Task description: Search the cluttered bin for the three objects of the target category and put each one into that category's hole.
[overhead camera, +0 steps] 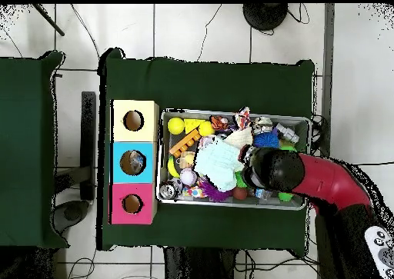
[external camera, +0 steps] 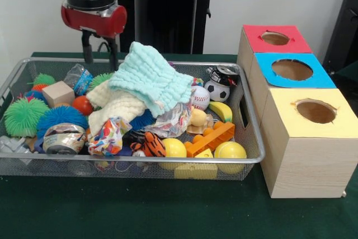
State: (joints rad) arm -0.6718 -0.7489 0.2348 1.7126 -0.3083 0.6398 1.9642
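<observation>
My gripper (external camera: 99,53) hangs open over the far left part of the wire bin (external camera: 253,158), its two black fingers apart and holding nothing. Just below them lie a clear plastic wrapper (external camera: 78,76) and a green spiky ball (external camera: 99,79). A teal cloth (external camera: 151,76) and a cream cloth (external camera: 114,107) are heaped in the middle, hiding what is underneath. A baseball (external camera: 200,97), soccer ball (external camera: 217,89), banana (external camera: 222,110) and yellow balls (external camera: 230,152) lie at the right. In the overhead view the arm's wrist (overhead camera: 271,170) covers the fingers.
A wooden box stands right of the bin with three round holes, in red (external camera: 275,38), blue (external camera: 292,69) and yellow (external camera: 316,111) tops. Something lies inside the blue hole (overhead camera: 133,162). A can (external camera: 63,138), wooden cube (external camera: 57,93) and blue spiky ball (external camera: 60,117) fill the bin's left.
</observation>
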